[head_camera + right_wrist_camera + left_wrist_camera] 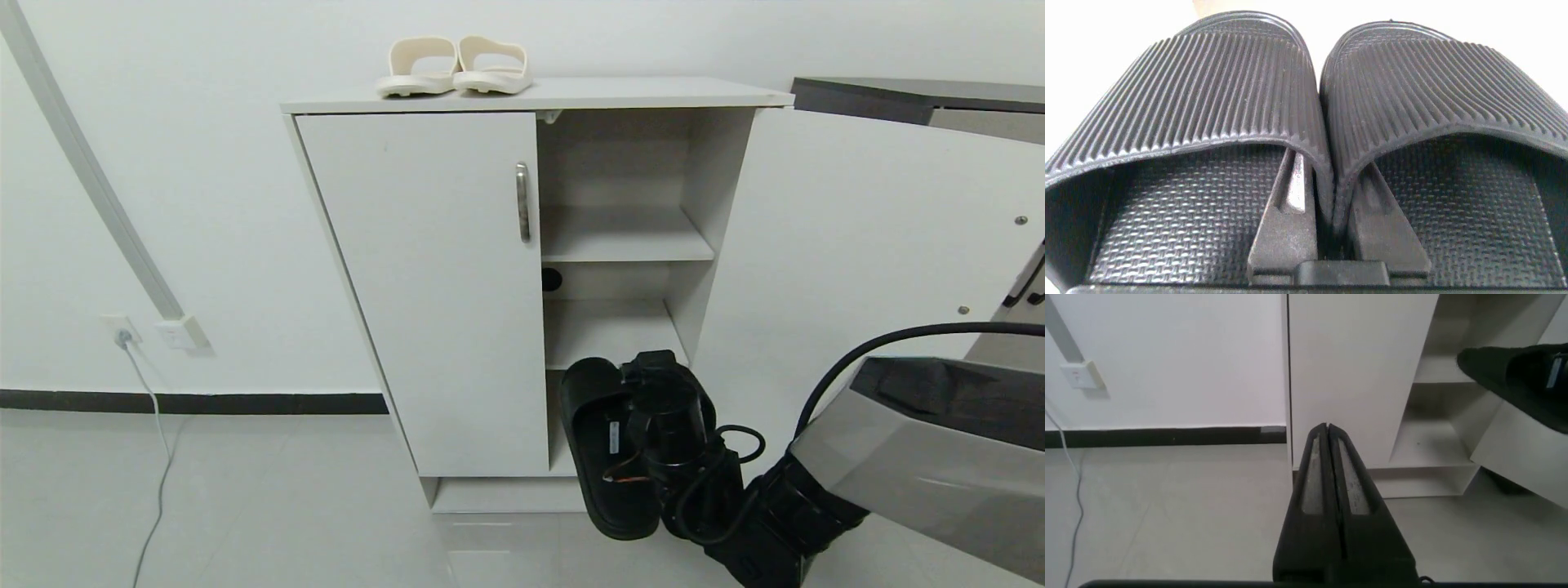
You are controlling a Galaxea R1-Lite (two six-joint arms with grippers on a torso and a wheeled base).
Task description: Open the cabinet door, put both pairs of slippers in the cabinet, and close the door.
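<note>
While the right gripper pinches the black slippers, one finger sits inside each slipper under its ribbed strap. The two inner strap edges are squeezed between the fingers, which stand only narrowly apart. In the head view the black pair hangs in the air on that gripper, toes up and footbeds facing out. It is in front of the open right half of the white cabinet, at the height of the bottom compartment. Can't tell whether the toes cross the opening. The pair is clear of the floor.

Left gripper: fingers pressed flat together, holding nothing, hovering above the floor tiles. It is well to the left of the cabinet's open side and points toward the closed door.

Cabinet: left door closed, with a metal handle at its inner edge. The right door is swung wide open. Behind it are an upper shelf and a lower shelf, both bare, with the bottom compartment under them.

The cream slippers lie side by side on the cabinet top, near its left-centre, touching each other.

Wall to the left: two sockets, one with a grey cable running down to the floor.
</note>
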